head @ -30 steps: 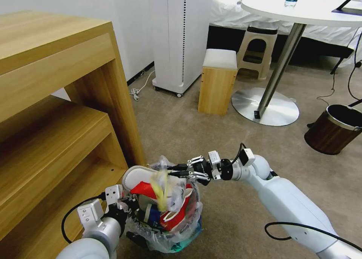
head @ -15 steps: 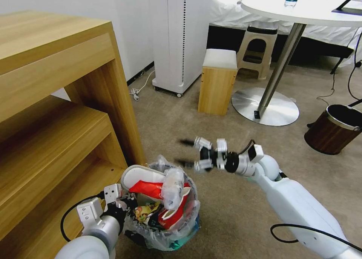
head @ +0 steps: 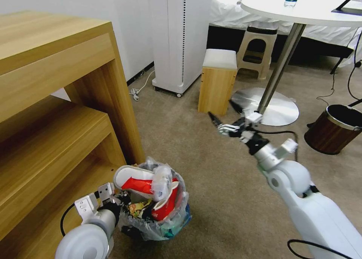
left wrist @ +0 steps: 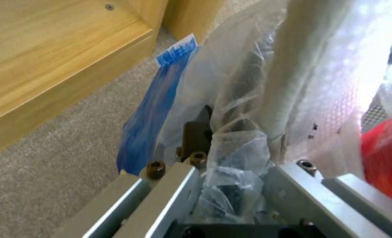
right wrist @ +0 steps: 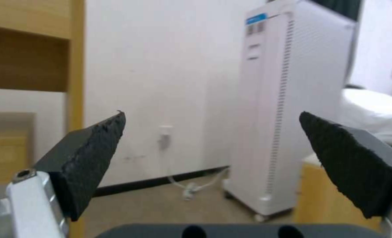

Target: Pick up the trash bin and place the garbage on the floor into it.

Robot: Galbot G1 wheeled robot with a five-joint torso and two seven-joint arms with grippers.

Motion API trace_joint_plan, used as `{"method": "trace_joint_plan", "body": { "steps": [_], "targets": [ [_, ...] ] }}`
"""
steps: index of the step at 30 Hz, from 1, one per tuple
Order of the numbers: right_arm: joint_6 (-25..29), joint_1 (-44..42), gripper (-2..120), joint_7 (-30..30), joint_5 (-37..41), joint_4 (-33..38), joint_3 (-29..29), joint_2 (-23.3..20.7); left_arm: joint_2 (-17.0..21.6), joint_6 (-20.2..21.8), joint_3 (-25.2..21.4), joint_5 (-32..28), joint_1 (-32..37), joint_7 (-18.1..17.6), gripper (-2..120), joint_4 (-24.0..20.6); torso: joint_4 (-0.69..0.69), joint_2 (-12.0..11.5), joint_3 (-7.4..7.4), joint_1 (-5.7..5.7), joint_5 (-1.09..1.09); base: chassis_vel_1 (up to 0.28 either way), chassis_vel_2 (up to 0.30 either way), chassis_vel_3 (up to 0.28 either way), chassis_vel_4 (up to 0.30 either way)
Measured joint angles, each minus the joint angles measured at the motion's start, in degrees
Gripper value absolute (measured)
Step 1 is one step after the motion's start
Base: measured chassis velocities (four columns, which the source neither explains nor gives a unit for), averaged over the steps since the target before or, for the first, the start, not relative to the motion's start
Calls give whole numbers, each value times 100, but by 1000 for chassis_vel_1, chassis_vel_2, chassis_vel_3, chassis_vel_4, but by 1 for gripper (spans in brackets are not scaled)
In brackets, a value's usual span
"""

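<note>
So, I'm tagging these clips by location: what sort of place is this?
Probably a hotel-style bedroom: a bed with white bedding at the back, a round white table, beige carpet, and a wood-grain bin.

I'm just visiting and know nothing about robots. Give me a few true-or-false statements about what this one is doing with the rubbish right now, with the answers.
1. The right gripper is open and holds nothing. True.
2. The trash bin is empty. False: it is stuffed with garbage, including a white slipper.
3. The left gripper grips the bin's rim. True.
4. The right gripper is down inside the bin. False: it is raised above the floor, away from the bin.
5. The bin has no liner. False: a clear plastic bag lines it.
</note>
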Motion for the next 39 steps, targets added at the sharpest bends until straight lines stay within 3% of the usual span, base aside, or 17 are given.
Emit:
{"method": "trace_joint_plan", "body": {
  "steps": [12, 18, 23, 26, 27, 34, 36, 39],
  "targets": [
    [-41, -791, 100, 454, -339, 734, 878, 456, -248, -48, 31, 44, -126, 52, 1, 622, 0, 0, 0, 0, 0, 0, 0, 0, 0],
    [-54, -877, 100, 483, -337, 795, 966, 555, -279, -65, 29, -67, -142, 117, 2, 710, 0, 0, 0, 0, 0, 0, 0, 0, 0],
    [-69, -885, 100, 492, -335, 764, 979, 611, -240, -73, 22, -89, -147, 143, 19, 671, 0, 0, 0, 0, -1, 0, 0, 0, 0],
    [-79, -926, 100, 548, -338, 757, 983, 702, -114, -151, 1, 323, -81, 143, 34, 602, 0, 0, 1, 0, -1, 0, 0, 0, 0],
    [-79, -926, 100, 548, -338, 757, 983, 702, -114, -151, 1, 323, -81, 143, 34, 602, 0, 0, 1, 0, -1, 0, 0, 0, 0],
    [-244, -1127, 100, 1017, -402, 800, 1048, 826, 247, -214, 24, 773, 272, -59, 63, -238, 1, 0, 0, 0, 0, 0, 0, 0, 0],
    [-250, -1172, 100, 1071, -446, 812, 1064, 857, 273, -214, 33, 809, 320, -108, 64, -352, 1, 0, 0, 0, -1, 0, 0, 0, 0],
    [-92, -1438, 100, 1226, -626, 901, 1124, 986, 384, -237, 65, 1005, 544, -194, 81, -729, 0, 0, 0, 0, -1, 0, 0, 0, 0]
  ]
}}
